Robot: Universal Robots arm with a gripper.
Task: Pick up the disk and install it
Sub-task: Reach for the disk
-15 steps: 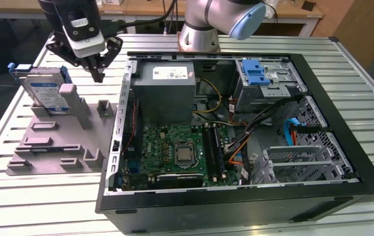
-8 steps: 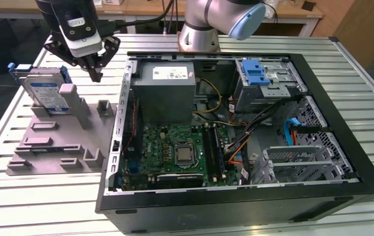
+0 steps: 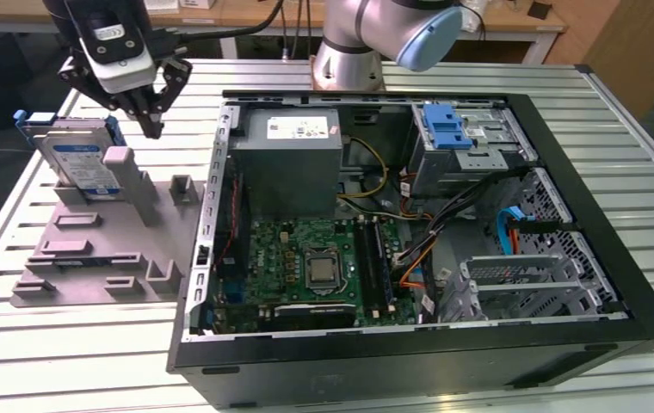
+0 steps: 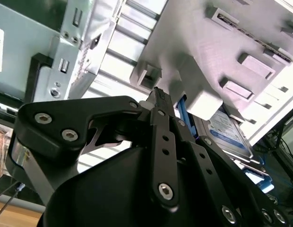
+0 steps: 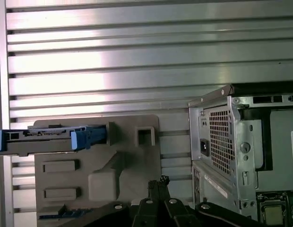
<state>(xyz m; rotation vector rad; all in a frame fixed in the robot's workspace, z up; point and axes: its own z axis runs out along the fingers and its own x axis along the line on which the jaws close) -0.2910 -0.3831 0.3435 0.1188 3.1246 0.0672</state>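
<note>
The disk (image 3: pixel 79 160), a silver drive with a white-and-blue label in a blue carrier, stands upright on its edge in the grey moulded holder (image 3: pixel 97 249) at the exterior view's left. My gripper (image 3: pixel 151 127) hangs above the holder, just to the right of the disk's top and apart from it. Its fingers are shut together with nothing between them. In the first wrist view the disk (image 5: pixel 52 137) appears edge-on beyond the gripper (image 5: pixel 159 181). The second wrist view has the shut fingertips (image 4: pixel 159 96) over the holder (image 4: pixel 208 52), with the disk (image 4: pixel 228 133) behind them.
An open black computer case (image 3: pixel 602 249) lies to the right of the holder on the slatted metal table (image 3: pixel 75 361). Inside are a power supply (image 3: pixel 290 163), a motherboard (image 3: pixel 316 267) and a metal drive cage with a blue latch (image 3: pixel 447 131). The arm's base (image 3: pixel 350 52) stands behind the case.
</note>
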